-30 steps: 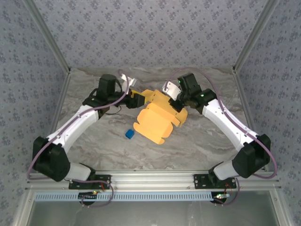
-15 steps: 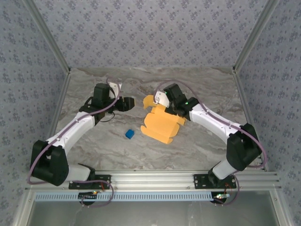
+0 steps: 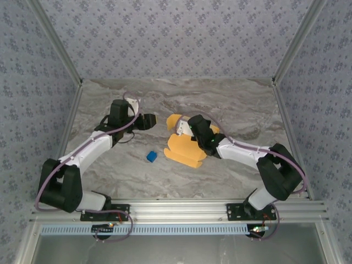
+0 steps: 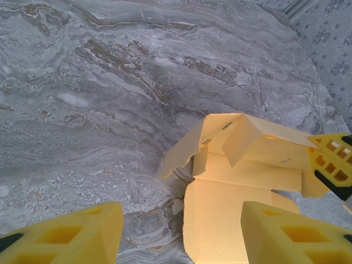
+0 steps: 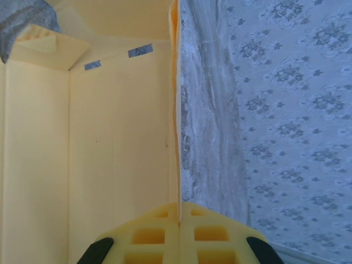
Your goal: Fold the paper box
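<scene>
Item: paper box [image 3: 184,151], yellow-orange thin card, lying near the middle of the marble worktop [image 3: 242,110], between the 2 arms.

Condition: partly formed. I am seeing 1 broad panel resting flat on the worktop. Walls and flaps are standing up at its far end, some leaning open, with small slots showing near the creases.

Handling, as I am judging it: very light, flexing across the panels and stiffer along the creases. It is probably going to slide on the smooth marble if pushed from 1 side alone, and a squeeze mid-panel is risking a permanent dent. The free flap edges and the fold lines are looking like the best holds, with the opposite side braced.

Right hand [image 5: 179,217]: fingers together, pinching the edge of an upright card wall, which is running straight into the seam between them.

Left hand [image 3: 150,120]: fingers apart, gripping nothing, hovering just left of the box and pointing at its open flaps without touching them.

Also present: small blue cube [image 3: 152,157], sitting on the worktop near the box's left side, not touching it.
</scene>
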`<state>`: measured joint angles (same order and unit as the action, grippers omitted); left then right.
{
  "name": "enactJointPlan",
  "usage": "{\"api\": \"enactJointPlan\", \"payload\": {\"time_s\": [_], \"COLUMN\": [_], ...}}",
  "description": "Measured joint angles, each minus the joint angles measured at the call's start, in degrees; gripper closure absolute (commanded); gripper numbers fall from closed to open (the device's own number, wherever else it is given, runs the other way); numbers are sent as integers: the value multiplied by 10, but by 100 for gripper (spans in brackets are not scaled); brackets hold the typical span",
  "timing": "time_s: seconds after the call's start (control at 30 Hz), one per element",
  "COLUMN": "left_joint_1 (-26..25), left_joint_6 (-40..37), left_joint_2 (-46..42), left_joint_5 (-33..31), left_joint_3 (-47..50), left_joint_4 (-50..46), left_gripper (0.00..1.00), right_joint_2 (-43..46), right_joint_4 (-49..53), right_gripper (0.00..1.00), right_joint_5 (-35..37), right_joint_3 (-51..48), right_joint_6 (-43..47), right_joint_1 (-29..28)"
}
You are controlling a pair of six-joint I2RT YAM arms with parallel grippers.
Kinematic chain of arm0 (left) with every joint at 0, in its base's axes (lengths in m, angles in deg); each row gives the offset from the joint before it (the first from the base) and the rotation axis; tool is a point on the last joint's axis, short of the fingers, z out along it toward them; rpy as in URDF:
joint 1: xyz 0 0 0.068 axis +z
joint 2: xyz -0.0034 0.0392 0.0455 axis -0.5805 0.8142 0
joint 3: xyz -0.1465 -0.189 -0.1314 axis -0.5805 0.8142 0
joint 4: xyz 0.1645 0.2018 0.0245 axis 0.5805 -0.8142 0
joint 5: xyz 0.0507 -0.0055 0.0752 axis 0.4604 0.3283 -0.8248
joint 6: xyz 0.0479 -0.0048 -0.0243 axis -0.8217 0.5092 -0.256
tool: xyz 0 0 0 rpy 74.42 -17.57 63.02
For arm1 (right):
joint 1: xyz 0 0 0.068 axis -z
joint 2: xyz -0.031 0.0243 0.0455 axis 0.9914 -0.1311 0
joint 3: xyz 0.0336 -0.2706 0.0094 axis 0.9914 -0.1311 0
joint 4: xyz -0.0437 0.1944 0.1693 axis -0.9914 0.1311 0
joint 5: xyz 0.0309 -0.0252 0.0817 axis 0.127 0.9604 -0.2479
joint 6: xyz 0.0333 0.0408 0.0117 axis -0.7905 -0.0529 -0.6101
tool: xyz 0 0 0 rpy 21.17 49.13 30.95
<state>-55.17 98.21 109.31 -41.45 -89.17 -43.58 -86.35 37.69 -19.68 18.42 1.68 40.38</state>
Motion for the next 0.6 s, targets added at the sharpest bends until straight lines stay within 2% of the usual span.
{"api": "enactJointPlan", "payload": {"time_s": [0.3,0.43,0.6], "left_joint_1": [10,10,10], "left_joint_6": [-50,-79,-119], "left_joint_2": [97,171,245], "left_joint_5": [0,0,5], "left_joint_3": [-16,-68,-145], "left_joint_4": [41,30,-1], "left_gripper": [41,43,46], "right_joint_2": [-3,-17,-19], "right_joint_4": [-172,-233,-261], "right_gripper": [100,100,100], "right_joint_5": [15,5,-22], "right_joint_3": [-71,-86,-94], "right_joint_6": [108,141,156], "right_joint_1": [-2,2,19]}}
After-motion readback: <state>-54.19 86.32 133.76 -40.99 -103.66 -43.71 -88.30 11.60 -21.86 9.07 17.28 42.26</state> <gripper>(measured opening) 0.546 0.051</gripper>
